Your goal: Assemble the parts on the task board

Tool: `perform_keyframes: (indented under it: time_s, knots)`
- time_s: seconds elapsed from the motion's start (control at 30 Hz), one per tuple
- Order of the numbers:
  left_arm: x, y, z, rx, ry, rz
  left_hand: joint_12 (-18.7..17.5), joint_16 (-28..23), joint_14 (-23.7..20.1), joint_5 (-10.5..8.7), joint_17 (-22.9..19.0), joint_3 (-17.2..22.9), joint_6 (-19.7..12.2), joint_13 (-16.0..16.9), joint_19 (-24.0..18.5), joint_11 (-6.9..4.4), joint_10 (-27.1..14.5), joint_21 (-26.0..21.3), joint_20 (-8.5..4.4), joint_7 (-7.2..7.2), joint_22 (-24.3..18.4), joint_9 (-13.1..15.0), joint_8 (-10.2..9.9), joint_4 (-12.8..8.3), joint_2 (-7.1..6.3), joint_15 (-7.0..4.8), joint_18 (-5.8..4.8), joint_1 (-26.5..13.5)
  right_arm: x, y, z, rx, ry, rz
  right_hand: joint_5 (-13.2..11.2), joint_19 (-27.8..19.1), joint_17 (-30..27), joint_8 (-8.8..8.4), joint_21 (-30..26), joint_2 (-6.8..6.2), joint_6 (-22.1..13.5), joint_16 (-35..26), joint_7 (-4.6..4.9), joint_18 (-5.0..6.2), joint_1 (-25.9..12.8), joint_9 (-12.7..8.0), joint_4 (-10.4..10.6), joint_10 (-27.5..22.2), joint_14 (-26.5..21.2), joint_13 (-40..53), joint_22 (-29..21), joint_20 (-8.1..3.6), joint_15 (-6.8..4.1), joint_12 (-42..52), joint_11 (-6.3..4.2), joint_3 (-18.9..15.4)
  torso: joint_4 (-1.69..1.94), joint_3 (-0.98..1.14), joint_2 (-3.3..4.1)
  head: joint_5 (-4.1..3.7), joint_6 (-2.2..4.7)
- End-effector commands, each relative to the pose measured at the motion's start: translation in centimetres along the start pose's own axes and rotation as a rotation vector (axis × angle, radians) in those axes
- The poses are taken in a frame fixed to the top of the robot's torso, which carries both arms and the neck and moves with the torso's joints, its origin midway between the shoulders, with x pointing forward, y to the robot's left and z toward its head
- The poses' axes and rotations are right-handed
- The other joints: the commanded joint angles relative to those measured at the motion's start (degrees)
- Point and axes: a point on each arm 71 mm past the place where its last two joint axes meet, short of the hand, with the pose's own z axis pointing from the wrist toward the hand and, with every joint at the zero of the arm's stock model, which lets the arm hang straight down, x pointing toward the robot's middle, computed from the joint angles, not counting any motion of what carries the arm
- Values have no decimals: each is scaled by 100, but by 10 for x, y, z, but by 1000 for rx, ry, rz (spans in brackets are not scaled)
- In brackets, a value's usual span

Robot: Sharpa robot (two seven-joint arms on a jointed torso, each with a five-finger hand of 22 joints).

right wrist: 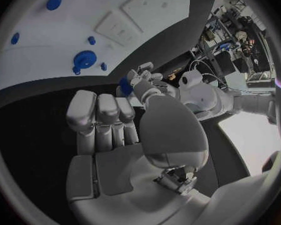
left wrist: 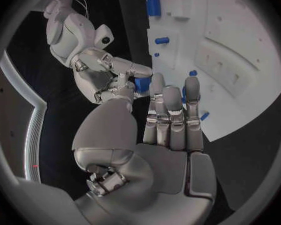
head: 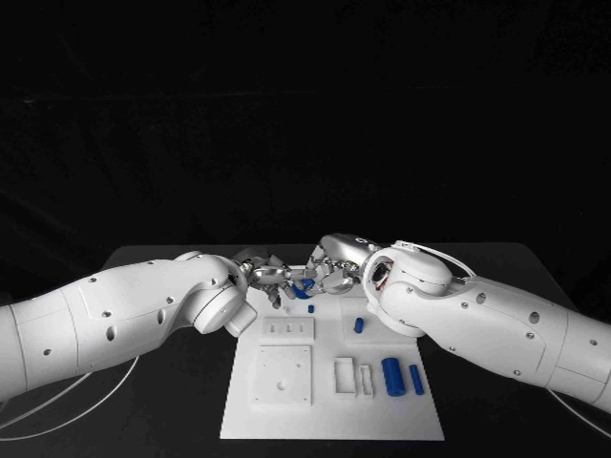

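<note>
Both hands meet over the far edge of the task board (head: 330, 405). The right hand (head: 336, 262) alone pinches one blue part (head: 303, 283) between its fingertips. Further blue parts (head: 392, 374) lie near the board's right edge.

Both hands crowd together at the task board's (head: 251, 405) far edge, the left hand (head: 262, 272) and right hand (head: 330, 264) fingertip to fingertip with one blue part (head: 303, 283) in the right hand, leaving no gap between them. Just beneath them stand small blue pegs (head: 310, 307). Toward the robot from the right hand, blue cylinders (head: 392, 379) lie on the board; below the left hand its white blocks (head: 283, 376) sit low.
</note>
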Motion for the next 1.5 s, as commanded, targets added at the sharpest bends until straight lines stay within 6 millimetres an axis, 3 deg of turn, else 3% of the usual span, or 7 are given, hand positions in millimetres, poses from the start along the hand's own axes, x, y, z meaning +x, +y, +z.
perform_keyframes:
  time_s: [0.03, 0.2, 0.33, 0.87, 1.23, 1.5]
  knots:
    - [2, -1, 0, -5, 14, -11, -14, -11, -25, 35, -12, -107, -39, 8, 8, -2, -33, -39, 9, -14, 12, -18, -36, -238, 232, 12, -58, 16, 1, 1, 0, -2, 14, -11, 19, 88, -5, 21, 6, 25, 288, -17, -79, -54, 12, 6, -4, -15, -15, -5, 738, -7, -38, -28, -29, -16, 1, -5, -3, 2, -2]
    - [2, -1, 0, 10, 13, -26, -81, -61, -60, 744, -36, 28, -110, -33, -16, -2, -79, -69, 10, -36, 7, -40, -42, -629, 651, 6, -67, 336, 1, 0, 0, 1, 17, -12, 29, 88, -4, 20, -1, 22, 293, -18, -80, -52, 13, 8, -4, -16, -15, -6, 737, -8, -39, -29, -32, -18, -7, -4, 1, 0, 3]
    - [3, -2, 0, 19, 16, -32, -122, -75, -62, 850, -42, 139, -154, -65, -17, 2, -76, -73, 11, -36, 12, -65, -39, -807, 782, 9, -67, 469, 1, 0, 1, 2, 19, -12, 44, 89, -4, 21, 2, 24, 296, -19, -80, -52, 14, 10, -4, -18, -15, -8, 737, -7, -38, -32, -33, -17, -4, -4, 2, -4, -1]
    - [10, -3, -1, 12, 77, -24, -468, -229, -144, 923, -97, 172, -325, -379, -65, 100, -165, -233, 93, 46, -37, -347, -39, -1029, 876, 93, -49, 318, 0, 1, 0, -2, 5, -9, 152, 95, -1, 21, 14, 26, 321, -17, -85, -49, 10, 24, -18, -19, -13, -6, 741, -9, -39, -32, -46, -20, 0, 0, 1, 48, 9]
    - [11, -3, -1, 6, 84, -22, -517, -239, -138, 789, -95, -35, -279, -439, -46, 110, -149, -271, 100, 66, -30, -668, -38, -952, 757, 100, -46, 256, 0, 2, 0, -4, 4, -9, 193, 96, 1, 22, 20, 32, 336, -17, -89, -48, 2, 35, -26, -16, -13, -2, 742, -9, -40, -27, -50, -25, -1, -1, 3, 43, 0]
    - [13, -4, 0, 6, 87, -20, -508, -238, -137, 735, -93, -135, -263, -433, -38, 109, -149, -279, 100, 70, -27, -705, -36, -886, 714, 99, -48, 237, 1, 2, 1, -3, 5, -8, 193, 96, 1, 22, 20, 32, 336, -17, -89, -48, 2, 35, -26, -16, -13, -2, 742, -9, -40, -27, -50, -25, -6, 1, 4, 34, -1]
